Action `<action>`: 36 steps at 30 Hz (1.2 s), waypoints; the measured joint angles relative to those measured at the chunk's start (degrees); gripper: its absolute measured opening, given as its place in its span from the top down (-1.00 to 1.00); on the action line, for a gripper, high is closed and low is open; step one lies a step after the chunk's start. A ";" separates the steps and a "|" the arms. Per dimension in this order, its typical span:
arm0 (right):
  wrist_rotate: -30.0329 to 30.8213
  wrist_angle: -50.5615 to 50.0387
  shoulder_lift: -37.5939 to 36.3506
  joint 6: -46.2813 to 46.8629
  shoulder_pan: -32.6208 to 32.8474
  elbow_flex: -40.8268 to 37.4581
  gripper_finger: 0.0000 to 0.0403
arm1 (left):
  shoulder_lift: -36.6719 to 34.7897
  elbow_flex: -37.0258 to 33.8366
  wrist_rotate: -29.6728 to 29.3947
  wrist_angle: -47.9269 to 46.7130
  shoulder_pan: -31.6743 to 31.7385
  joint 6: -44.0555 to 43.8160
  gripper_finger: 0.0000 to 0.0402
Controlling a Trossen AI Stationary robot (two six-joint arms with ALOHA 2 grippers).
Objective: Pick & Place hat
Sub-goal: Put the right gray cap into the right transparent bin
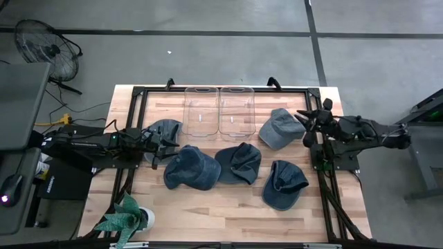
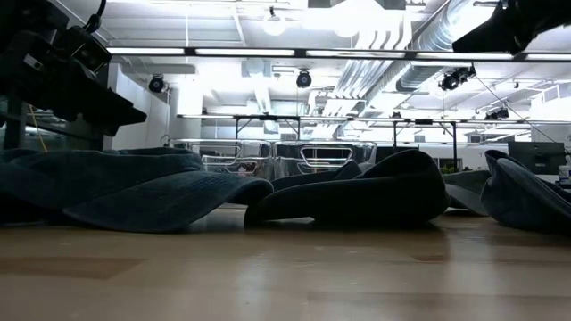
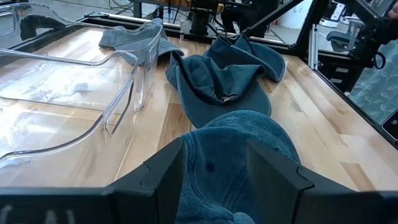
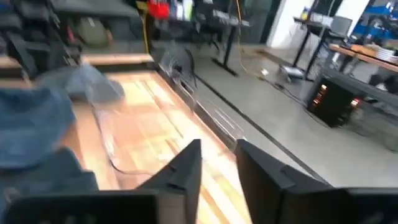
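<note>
High view first: a wooden desk [image 1: 228,214] sits in the middle of a grey floor, with five blue hats and two clear bins on it.

Off the left edge of the desk stands a black fan [image 1: 47,47] on the floor. At the front left corner of the desk is a small green plant [image 1: 124,220] in a white pot.

The left arm lies across the left edge of the desk. The left claw [image 1: 160,144] is over the far-left hat [image 1: 166,131], which is partly hidden under it. In the left wrist view the two dark fingers [image 3: 166,177] stand partly apart with blue hat cloth between them, but I cannot tell if they really grip it.

Just beside that hat, nearer the front, lies the big round hat [image 1: 191,169]. Touching it is the middle hat [image 1: 239,162], lying upside down so its inside shows.

Near the back edge stand the two clear bins [image 1: 219,111], side by side and touching. Nothing is in them.

To the right of the bins lies the grey-blue hat [image 1: 280,128], near the back right corner. The right claw [image 1: 304,119] hangs just beside it at the right edge. In the right wrist view its fingers [image 4: 186,165] are a little apart and nothing is between them.

Toward the front right of the desk lies the last hat [image 1: 284,184], also upside down.
</note>
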 joint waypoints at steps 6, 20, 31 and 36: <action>6.25 -10.93 8.70 5.28 -0.02 7.18 0.06 | 0.00 0.00 0.01 0.00 -0.01 0.00 0.17; 0.02 -35.50 21.81 15.47 -3.97 20.39 -0.52 | 0.01 0.00 0.00 0.00 -0.01 0.00 0.17; -18.57 -42.58 27.31 10.59 -18.82 22.91 -0.52 | 0.01 0.00 -0.01 -0.02 0.01 0.00 0.17; -23.47 -42.56 29.45 4.99 -25.63 20.58 -0.52 | 0.00 0.00 0.01 0.00 0.01 0.00 0.17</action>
